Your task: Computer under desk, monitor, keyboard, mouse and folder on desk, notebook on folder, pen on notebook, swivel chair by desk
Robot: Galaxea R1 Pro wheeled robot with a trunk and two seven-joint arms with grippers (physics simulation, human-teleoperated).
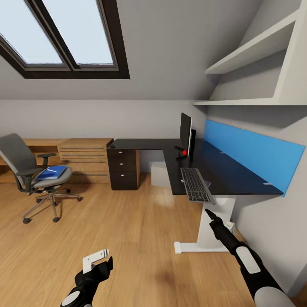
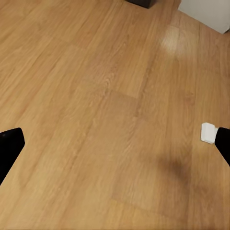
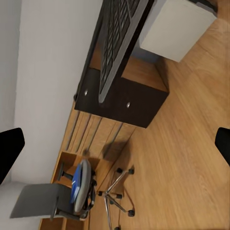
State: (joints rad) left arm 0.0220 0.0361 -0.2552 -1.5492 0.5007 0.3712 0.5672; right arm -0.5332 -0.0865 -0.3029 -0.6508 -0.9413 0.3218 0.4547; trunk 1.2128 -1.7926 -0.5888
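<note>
The worktop (image 1: 238,177) is seen at the right, with the monitor (image 1: 185,133) standing on it near the corner and the keyboard (image 1: 195,184) lying at its front edge, partly over it. The computer (image 1: 160,174) stands under the worktop. The swivel chair (image 1: 36,175) is placed well apart at the left, and the folder (image 1: 52,172) lies on its seat. The left tool (image 1: 99,261) is held wide open over the floor (image 1: 128,230), with nothing in it. The right tool (image 1: 210,213) is raised just below the keyboard, its fingers spread apart and empty.

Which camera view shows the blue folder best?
The head view: the folder lies flat on the swivel chair seat, its top visible. The right wrist view shows it small and edge-on.
</note>
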